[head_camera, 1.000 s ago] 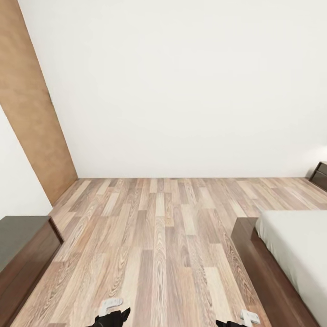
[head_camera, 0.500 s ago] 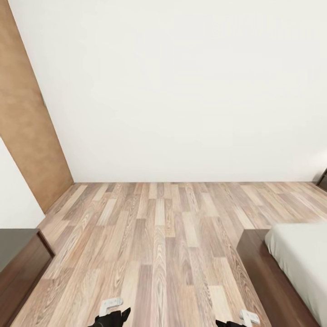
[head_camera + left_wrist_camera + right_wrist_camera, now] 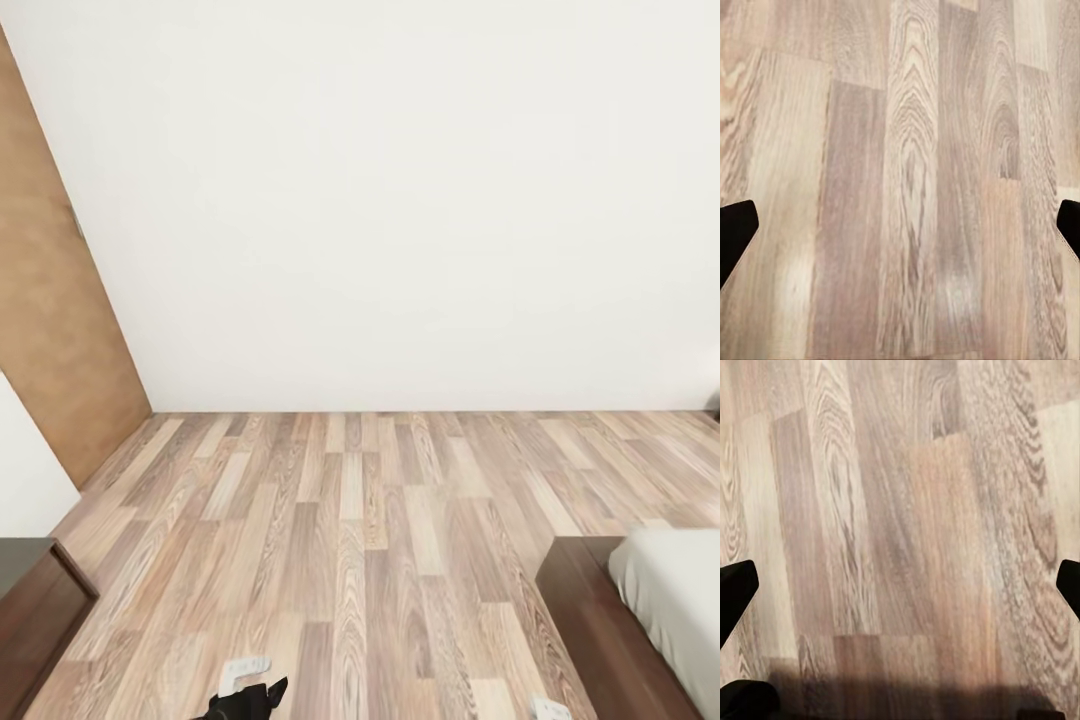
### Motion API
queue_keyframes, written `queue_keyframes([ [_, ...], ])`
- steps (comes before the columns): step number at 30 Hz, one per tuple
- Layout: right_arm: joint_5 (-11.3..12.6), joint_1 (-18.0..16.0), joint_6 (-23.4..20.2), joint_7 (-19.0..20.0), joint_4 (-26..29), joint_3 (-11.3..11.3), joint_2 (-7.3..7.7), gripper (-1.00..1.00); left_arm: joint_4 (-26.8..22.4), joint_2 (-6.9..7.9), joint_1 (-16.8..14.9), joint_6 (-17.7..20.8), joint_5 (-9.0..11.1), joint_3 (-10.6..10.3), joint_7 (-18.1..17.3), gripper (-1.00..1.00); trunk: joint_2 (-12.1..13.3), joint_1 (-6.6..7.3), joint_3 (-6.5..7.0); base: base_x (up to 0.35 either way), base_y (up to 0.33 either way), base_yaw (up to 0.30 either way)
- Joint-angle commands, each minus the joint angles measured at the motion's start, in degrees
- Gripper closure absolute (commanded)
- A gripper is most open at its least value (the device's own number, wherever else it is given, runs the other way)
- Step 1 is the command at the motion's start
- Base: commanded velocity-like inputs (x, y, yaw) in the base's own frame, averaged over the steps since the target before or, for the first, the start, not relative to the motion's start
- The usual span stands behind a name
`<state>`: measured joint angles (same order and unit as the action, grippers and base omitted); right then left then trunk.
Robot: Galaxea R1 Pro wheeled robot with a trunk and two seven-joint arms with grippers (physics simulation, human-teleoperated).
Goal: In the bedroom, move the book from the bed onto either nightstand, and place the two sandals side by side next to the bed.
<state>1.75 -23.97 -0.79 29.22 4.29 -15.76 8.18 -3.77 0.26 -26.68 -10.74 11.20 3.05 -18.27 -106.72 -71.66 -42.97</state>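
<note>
Door (image 3: 50,340): brown, far left, ahead of the left gripper (image 3: 900,225).
Cabinet (image 3: 35,610): dark wood, left of the left gripper.
Floor (image 3: 350,540): wood planks, beneath both grippers.
Left gripper: fingers (image 3: 735,232) spread wide, holding nothing.
Wall (image 3: 400,200): white, ahead.
Right gripper (image 3: 900,592): fingers (image 3: 735,589) spread wide, holding nothing.
Bed (image 3: 670,600): pale mattress on dark frame, right of and ahead of the right gripper.

The wood plank floor (image 3: 350,520) is grey-brown with swirling grain, its planks alternating pale and darker. The wall (image 3: 400,200) is plain white. At left, a tan-brown door (image 3: 50,350). Lower right, the bed (image 3: 680,600) has a pale grey-white mattress in a dark brown frame.
</note>
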Motion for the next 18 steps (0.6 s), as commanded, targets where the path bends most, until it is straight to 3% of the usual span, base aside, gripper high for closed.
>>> queue_keyframes([
  [1, 0.2, -0.1, -0.1, 0.2, 0.0, -0.1, 0.01, -1.00, 0.1, 0.01, 0.0, 0.0, 0.2, 0.3, -0.4, -1.00, 0.0, -0.03, -0.05, 0.330, 0.000, 0.000],
  [18, 0.2, 0.0, -0.1, 0.2, 0.0, -0.1, 0.04, -1.00, 0.1, 0.01, 0.0, -0.1, 0.2, 0.3, -0.4, -1.00, 0.0, -0.03, -0.05, 0.329, 0.000, 0.000],
])
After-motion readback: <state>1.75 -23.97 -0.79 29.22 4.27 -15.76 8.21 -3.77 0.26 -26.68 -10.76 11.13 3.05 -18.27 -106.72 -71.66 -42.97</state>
